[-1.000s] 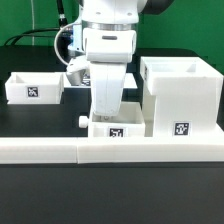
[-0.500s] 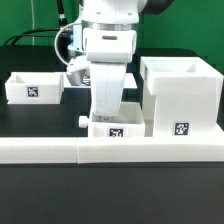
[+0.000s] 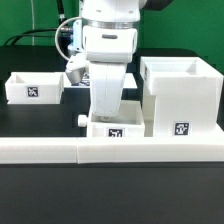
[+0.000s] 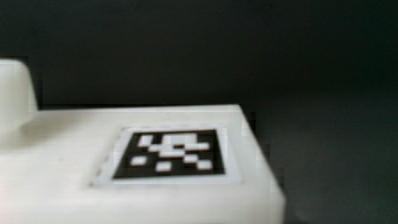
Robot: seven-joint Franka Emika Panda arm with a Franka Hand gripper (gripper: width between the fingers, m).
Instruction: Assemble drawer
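The drawer's large white housing (image 3: 180, 95) stands on the exterior view's right, with a tag on its front. One small tray (image 3: 112, 128) lies in the middle by the border bar, its knob (image 3: 80, 121) pointing to the exterior view's left. A second tray (image 3: 33, 88) sits at the left. My gripper (image 3: 108, 117) hangs straight down onto the middle tray; its fingers are hidden behind the hand and the tray wall. The wrist view shows a white tagged surface (image 4: 173, 153) very close, with no fingertips in sight.
A long low white border bar (image 3: 110, 150) runs across the front. The table is black. Cables and the arm's base stand behind the trays (image 3: 68, 45).
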